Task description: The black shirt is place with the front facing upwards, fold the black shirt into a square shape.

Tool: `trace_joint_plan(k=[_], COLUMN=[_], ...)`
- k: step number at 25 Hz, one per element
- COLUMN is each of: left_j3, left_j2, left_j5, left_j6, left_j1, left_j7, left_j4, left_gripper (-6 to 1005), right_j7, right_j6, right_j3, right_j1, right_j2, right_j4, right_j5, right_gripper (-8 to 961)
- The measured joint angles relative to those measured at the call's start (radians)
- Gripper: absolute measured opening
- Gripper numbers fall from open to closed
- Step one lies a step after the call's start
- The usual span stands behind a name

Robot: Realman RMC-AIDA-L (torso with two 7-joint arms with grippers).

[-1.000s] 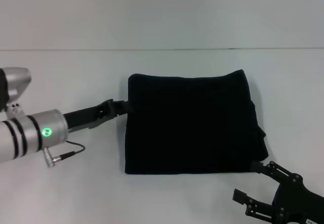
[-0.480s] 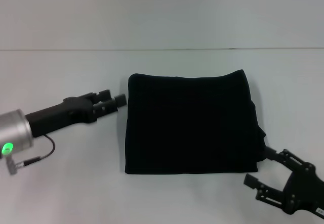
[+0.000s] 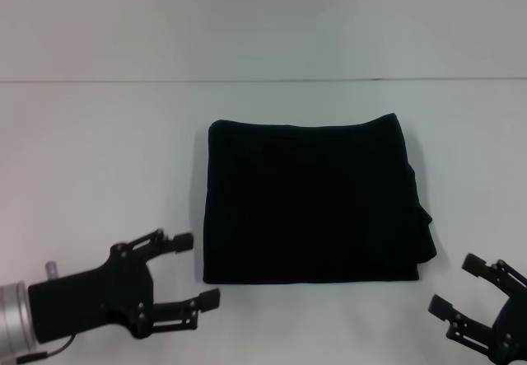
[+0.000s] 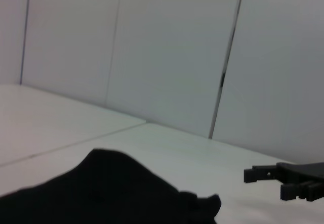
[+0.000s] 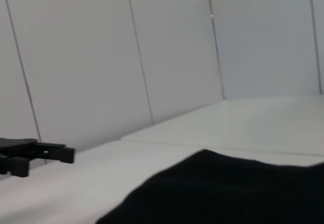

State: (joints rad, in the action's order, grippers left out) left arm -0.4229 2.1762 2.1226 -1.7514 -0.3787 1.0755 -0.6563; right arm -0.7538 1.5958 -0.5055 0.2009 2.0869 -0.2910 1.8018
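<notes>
Just off the near-left corner of the black shirt (image 3: 311, 201), the left gripper (image 3: 202, 270) hovers over the white table (image 3: 99, 151) with its two fingers spread wide apart and nothing between them. One fingertip points toward the shirt's left edge and the other toward the table just beyond the shirt's near edge; neither touches the cloth. Off the shirt's near-right corner the right gripper (image 3: 458, 284) likewise stands with its fingers spread wide and holds nothing, a strip of bare table lying between it and the fabric.

The shirt itself lies flat in the middle of the table, folded into a compact, nearly square block, with its left, far and near edges fairly straight. Its right side is less tidy, where layers of fabric stick out a little near the near-right corner. No lettering or label shows on the upward face.

In the left wrist view, the shirt's dark bulk (image 4: 109, 191) fills the foreground, with the right gripper (image 4: 263, 182) showing beyond it. The right wrist view shows the shirt (image 5: 223, 191) and, beyond it, the left gripper (image 5: 43, 159).
</notes>
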Motion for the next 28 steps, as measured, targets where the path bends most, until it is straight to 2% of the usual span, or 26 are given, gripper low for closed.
trace_joint_plan(k=[4,9,28], left_j3=[0.046,0.059,0.058], left_j2=[0.0,0.0,-0.004], left_j5=[0.036,0.07,0.077], left_j6=[0.03,0.071,0.073], left_j1=[0.024,0.029,0.01], left_j7=[-0.026,-0.049,-0.046], left_j4=[0.027,0.059,0.066], left_gripper=[936,936,936], right_j7=[0.023,0.046,0.042], right_j6=[-0.037,-0.057,-0.059], right_j3=[-0.004,-0.009,-0.003], right_j1=[-0.021,-0.023,-0.01], right_j2=[0.001,0.002,0.004], right_j4=[-0.004,0.002,0.004], right_j5=[0.001,0.004,0.006], right_gripper=[918,918,918])
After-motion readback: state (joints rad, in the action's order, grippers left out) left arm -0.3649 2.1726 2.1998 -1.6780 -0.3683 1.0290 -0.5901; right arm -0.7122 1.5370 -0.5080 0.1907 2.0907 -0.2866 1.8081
